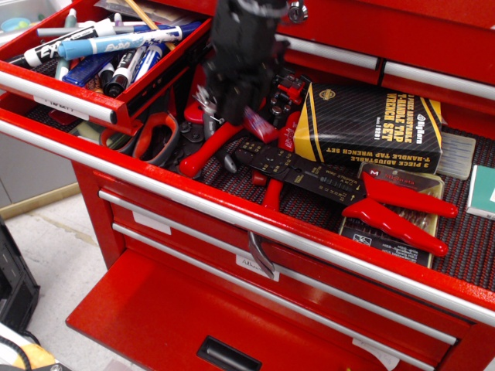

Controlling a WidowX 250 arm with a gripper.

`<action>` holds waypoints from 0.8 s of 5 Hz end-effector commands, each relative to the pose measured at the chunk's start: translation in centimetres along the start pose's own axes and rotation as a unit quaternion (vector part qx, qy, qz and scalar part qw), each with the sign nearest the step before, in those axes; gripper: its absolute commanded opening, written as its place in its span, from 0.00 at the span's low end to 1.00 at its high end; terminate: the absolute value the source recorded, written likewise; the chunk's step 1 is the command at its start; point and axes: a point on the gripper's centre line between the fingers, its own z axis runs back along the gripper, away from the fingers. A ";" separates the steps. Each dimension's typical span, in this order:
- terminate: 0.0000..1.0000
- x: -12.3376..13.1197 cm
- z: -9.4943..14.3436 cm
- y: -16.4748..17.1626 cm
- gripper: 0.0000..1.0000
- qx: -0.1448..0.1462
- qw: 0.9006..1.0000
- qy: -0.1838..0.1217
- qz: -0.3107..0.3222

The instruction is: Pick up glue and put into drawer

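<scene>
Observation.image looks down on a red tool chest, and my gripper (246, 108), blurred, hangs above the wide drawer with the dark ribbed liner (472, 239). It is pinching the glue (261, 125), whose red body with a purplish label sticks out tilted below the fingers, clear of the tools beneath. Just under it lie the red-handled pliers (207, 148) and a black crimping tool (305, 166) with red grips. To my gripper's side sits a black carbon-pattern tap wrench set box (371, 127). At the upper corner the narrow red drawer (162, 66) stands pulled out, its silver bar handle (58, 91) carrying a small white label, and it is filled with blue-capped markers (116, 42). Orange-handled scissors (158, 135) rest below that drawer's edge.
</scene>
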 end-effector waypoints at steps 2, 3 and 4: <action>0.00 14.0 3.1 3.5 0.00 -0.023 0.969 -0.084 -0.229; 0.00 15.9 3.2 2.8 0.00 -0.040 0.960 -0.088 -0.262; 0.00 15.9 3.2 2.8 1.00 -0.040 0.960 -0.088 -0.262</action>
